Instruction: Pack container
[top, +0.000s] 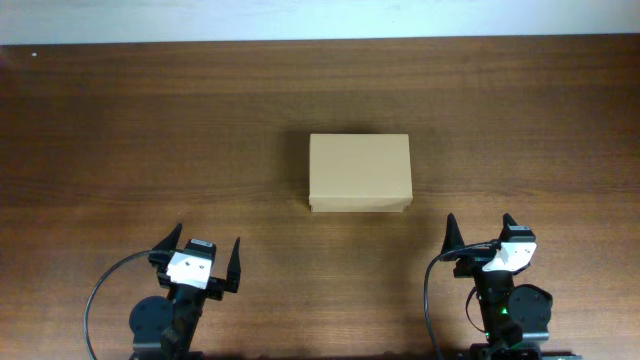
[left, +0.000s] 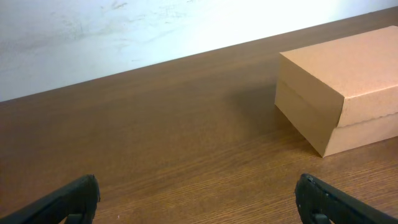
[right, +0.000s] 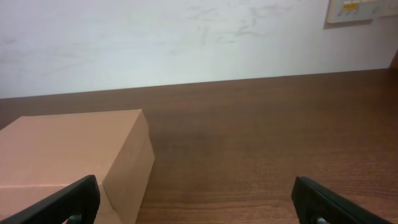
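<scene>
The container is a tan cardboard box with its flap lid shut, at the middle of the wooden table. It shows at the right of the left wrist view and at the lower left of the right wrist view. My left gripper is open and empty near the table's front edge, left of and nearer than the box; its fingertips frame bare wood in its own view. My right gripper is open and empty, right of and nearer than the box, as its own view shows.
The brown wooden table reaches back to a white wall. A wall panel shows at the top right of the right wrist view. No tape rolls or pens are in view.
</scene>
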